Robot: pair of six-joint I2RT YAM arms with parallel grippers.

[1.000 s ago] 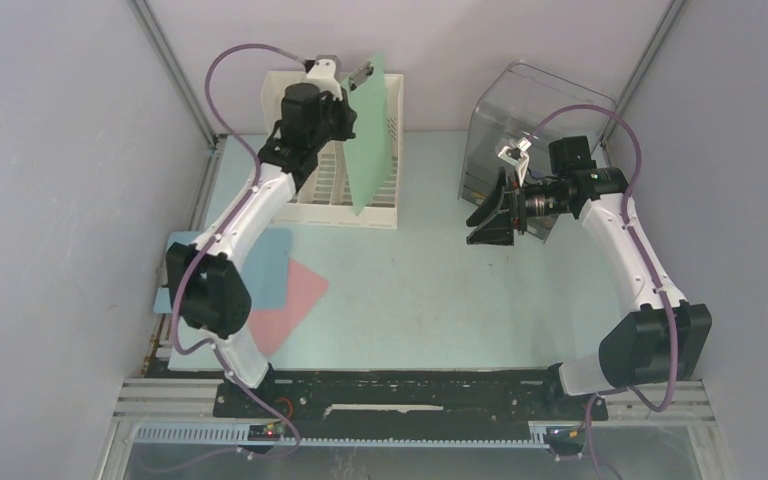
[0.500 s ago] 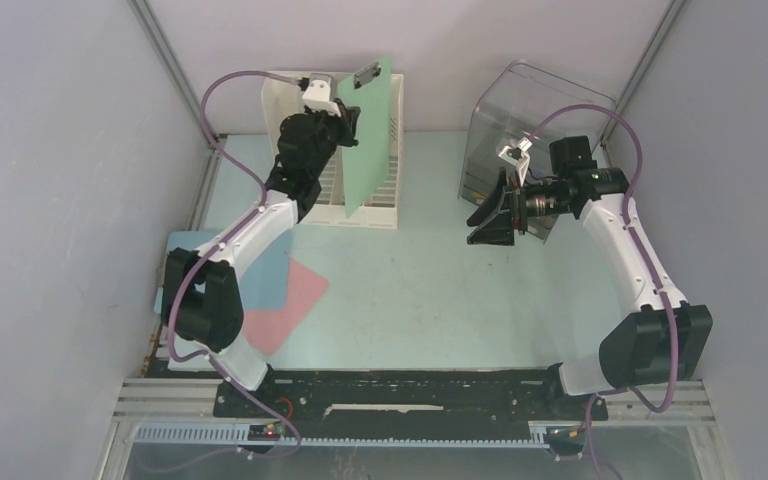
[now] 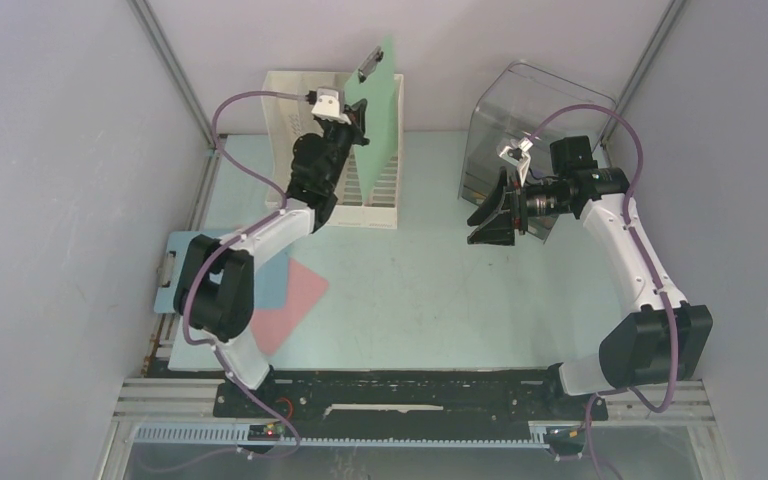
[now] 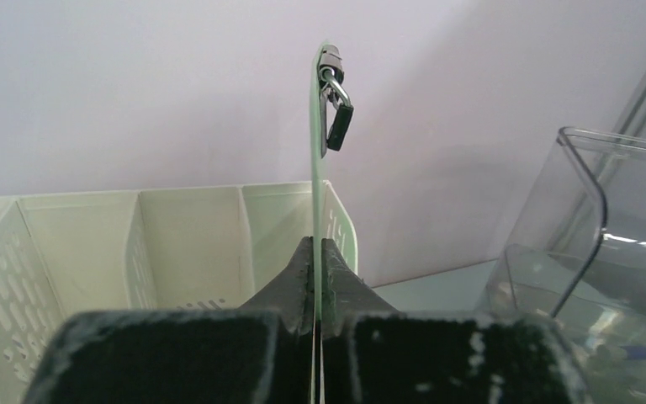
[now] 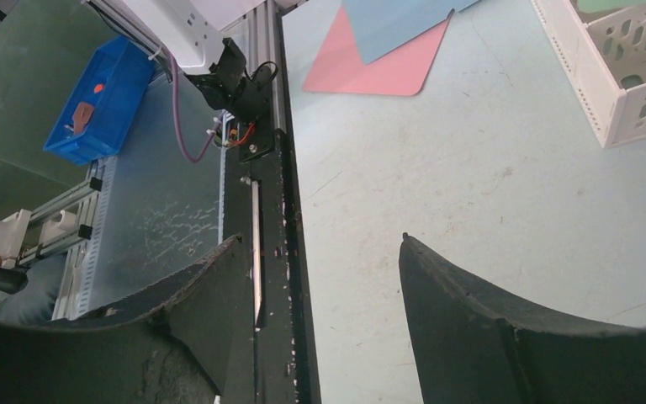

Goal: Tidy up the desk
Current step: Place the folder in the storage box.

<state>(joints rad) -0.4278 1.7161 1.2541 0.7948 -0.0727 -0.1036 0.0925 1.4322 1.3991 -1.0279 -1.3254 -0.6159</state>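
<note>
Swinging in toward 12 o'clock over the last second, the left arm has lifted the thin green clipboard (image 3: 380, 110) from a slant across the white slotted plastic file rack (image 3: 285, 95) to a nearly upright stand above it. The metal clip (image 3: 367, 65) is now at the top. The right arm has not moved.

The left gripper (image 3: 353, 125) is clamped tight on the board's side edge, about midway up. The left wrist view shows the board edge-on, a thin line rising straight between the fingers (image 4: 336, 282), with the rack's dividers (image 4: 193, 227) just behind. That reads as lining the board up with a slot, so filing it looks like the step in hand. It is not yet down in the rack.

The right gripper (image 3: 490, 210) hovers at 2 o'clock beside the clear plastic bin (image 3: 540, 95). Its jaws are spread wide with nothing between them, and only bare bench and the black rail along its edge show through the gap in the right wrist view.

The large pale mint-green rectangular bench (image 3: 430, 290) lies flat, face up, filling the middle of the top view. Its long axis runs from 9 to 3 o'clock. At 8 o'clock a blue sheet (image 3: 270, 265) overlaps a pink sheet (image 3: 295, 300), both loose on the surface, so the tidying seems well short of finished.
</note>
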